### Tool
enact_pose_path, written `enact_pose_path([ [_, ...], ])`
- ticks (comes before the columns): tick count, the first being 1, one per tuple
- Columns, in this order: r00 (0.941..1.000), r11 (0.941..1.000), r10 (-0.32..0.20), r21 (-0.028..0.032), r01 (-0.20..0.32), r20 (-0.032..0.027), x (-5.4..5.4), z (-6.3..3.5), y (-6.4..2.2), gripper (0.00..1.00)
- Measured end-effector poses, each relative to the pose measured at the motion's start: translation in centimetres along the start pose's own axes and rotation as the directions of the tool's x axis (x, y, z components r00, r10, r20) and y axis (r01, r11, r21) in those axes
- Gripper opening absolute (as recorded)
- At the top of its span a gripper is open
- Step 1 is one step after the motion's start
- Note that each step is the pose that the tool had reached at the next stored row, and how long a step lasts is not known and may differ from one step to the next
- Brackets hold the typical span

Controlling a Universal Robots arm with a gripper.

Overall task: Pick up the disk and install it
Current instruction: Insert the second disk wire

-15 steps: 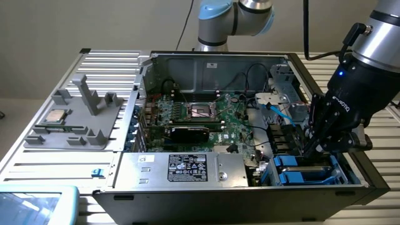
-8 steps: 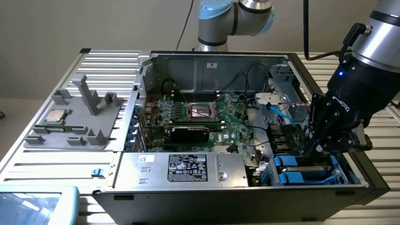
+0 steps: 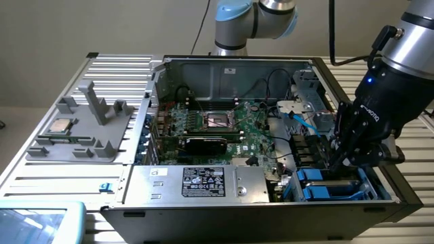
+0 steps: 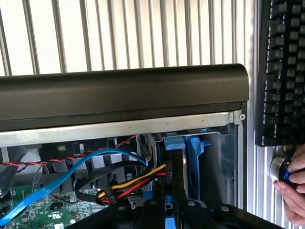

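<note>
Gripper [image 3: 339,161] low in drive bay over disk [image 3: 318,175]; hold unclear; step: seating; needs straight push

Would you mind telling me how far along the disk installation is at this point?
The pick-up looks done: the gripper is down inside the open computer case, at the drive bay on the exterior view's right. In hand: its fingers straddle the blue-edged disk, standing upright in the bay beside the other blue-fronted drive. Whether the disk is fully seated I cannot tell.
</note>
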State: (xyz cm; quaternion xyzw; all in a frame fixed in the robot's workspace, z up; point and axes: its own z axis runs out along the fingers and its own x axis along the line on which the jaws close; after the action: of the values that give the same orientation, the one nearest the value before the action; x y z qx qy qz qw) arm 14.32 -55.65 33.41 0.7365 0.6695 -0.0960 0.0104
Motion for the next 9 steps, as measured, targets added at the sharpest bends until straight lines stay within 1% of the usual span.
enact_pose_path([
  [3,1.0,1.0,0.0,0.0004,0.0,0.0007,-0.1,-0.36,-0.05,0.36],
  [4,1.0,1.0,0.0,0.0005,0.0,0.0005,-0.1,-0.57,-0.07,0.36],
  [6,1.0,1.0,0.0,0.0007,0.0,0.0006,-0.2,-1.07,-0.13,0.47],
  [8,1.0,1.0,0.0,0.0006,0.0,0.0011,-0.2,-1.24,-0.15,0.47],
  [9,1.0,1.0,0.0,0.0006,0.0,0.0015,-0.2,-1.38,-0.16,0.54],
])
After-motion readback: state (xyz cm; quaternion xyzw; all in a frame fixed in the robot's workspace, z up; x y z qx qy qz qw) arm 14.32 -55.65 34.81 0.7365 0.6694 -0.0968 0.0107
